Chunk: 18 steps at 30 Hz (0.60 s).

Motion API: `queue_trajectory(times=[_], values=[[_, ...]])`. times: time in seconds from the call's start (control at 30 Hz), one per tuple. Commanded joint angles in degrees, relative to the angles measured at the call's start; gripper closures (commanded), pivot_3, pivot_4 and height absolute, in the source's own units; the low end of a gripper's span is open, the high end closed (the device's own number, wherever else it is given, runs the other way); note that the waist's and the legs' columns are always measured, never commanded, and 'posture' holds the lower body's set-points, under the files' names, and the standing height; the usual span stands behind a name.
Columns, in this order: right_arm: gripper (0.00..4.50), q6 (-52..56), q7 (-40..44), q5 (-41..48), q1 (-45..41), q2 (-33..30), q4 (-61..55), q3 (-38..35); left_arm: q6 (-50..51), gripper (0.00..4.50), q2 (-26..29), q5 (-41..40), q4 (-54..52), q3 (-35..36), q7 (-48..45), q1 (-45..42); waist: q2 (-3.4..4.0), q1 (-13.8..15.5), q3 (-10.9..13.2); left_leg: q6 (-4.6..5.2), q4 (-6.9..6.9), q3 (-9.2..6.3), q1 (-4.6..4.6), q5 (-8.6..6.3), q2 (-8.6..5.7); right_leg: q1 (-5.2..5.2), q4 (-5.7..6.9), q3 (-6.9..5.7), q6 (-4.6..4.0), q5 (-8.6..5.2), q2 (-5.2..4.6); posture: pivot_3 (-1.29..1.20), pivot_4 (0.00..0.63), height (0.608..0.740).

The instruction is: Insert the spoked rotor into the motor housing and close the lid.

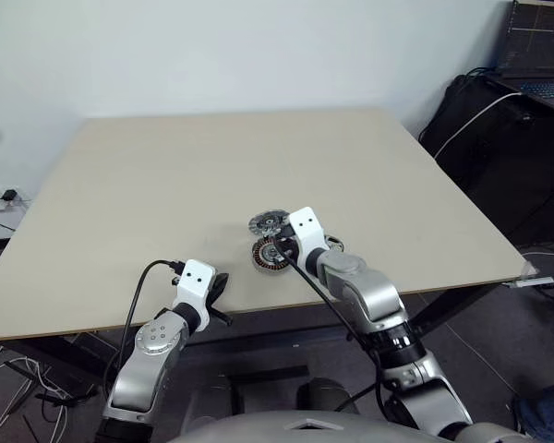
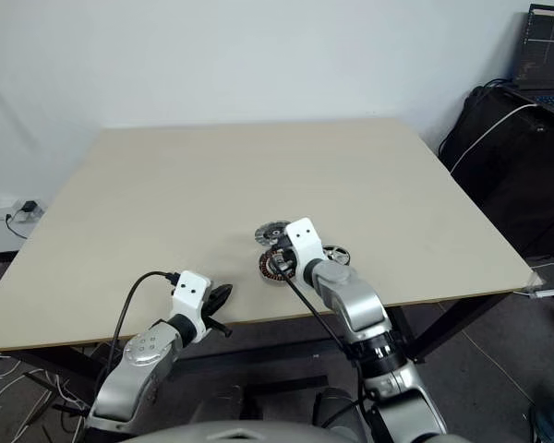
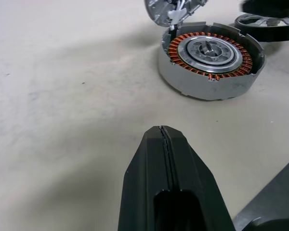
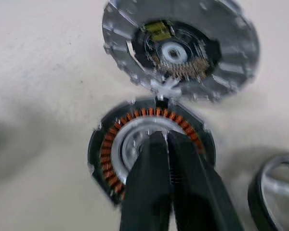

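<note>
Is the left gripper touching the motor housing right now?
Apart. The left wrist view shows bare table between the left gripper and the motor housing.

The two head views are looking forward and down from above over the whole table (image 1: 166, 175), sharing almost the same wide scene with both arms reaching in from the near edge. The left wrist camera is sitting low and close behind the left gripper (image 3: 161, 132), facing along it toward the motor housing (image 3: 209, 57) just ahead. The right wrist camera is peering steeply down past the right gripper (image 4: 160, 137) at that same housing from very near, the lid (image 4: 180, 48) lying just beyond.
</note>
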Motion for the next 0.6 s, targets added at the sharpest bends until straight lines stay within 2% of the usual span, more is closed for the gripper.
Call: queue_trajectory(times=[0.03,0.07,0.13,0.6], values=[[4.15,-0.8,0.4,-1.5,-2.9,0.4,2.8,0.9,-3.7,4.5,-0.3,1.2,-3.1,-1.9,0.9,0.3,0.01,0.0,0.0,0.0,-0.02,0.01,0.0,0.0,0.0,-0.01,0.0,0.0,0.0,0.0,0.0,0.0,0.0,0.74],[4.15,-0.9,0.6,-1.6,-3.3,0.5,3.6,0.9,-4.1,4.5,-0.4,1.4,-3.1,-2.3,1.1,0.4,0.02,0.0,0.0,0.0,-0.05,0.03,0.01,0.0,-0.01,-0.01,-0.02,0.0,0.0,0.0,0.0,0.0,0.0,0.74],[4.49,-0.9,1.0,-1.9,-3.7,0.5,4.8,1.1,-4.5,4.5,-0.3,1.5,-3.0,-2.8,1.5,0.8,0.02,0.0,0.0,0.0,-0.08,0.05,0.0,0.0,-0.01,-0.05,-0.01,0.01,-0.01,0.0,0.01,0.0,0.0,0.74],[4.49,-1.8,2.6,-2.8,-3.9,1.9,7.1,1.2,-4.4,4.5,-0.4,1.0,-2.0,-2.8,2.1,0.8,0.04,-0.5,0.0,-0.01,-0.09,0.08,0.01,0.01,0.02,-0.06,0.02,0.02,-0.01,-0.01,0.03,0.0,0.0,0.74]])
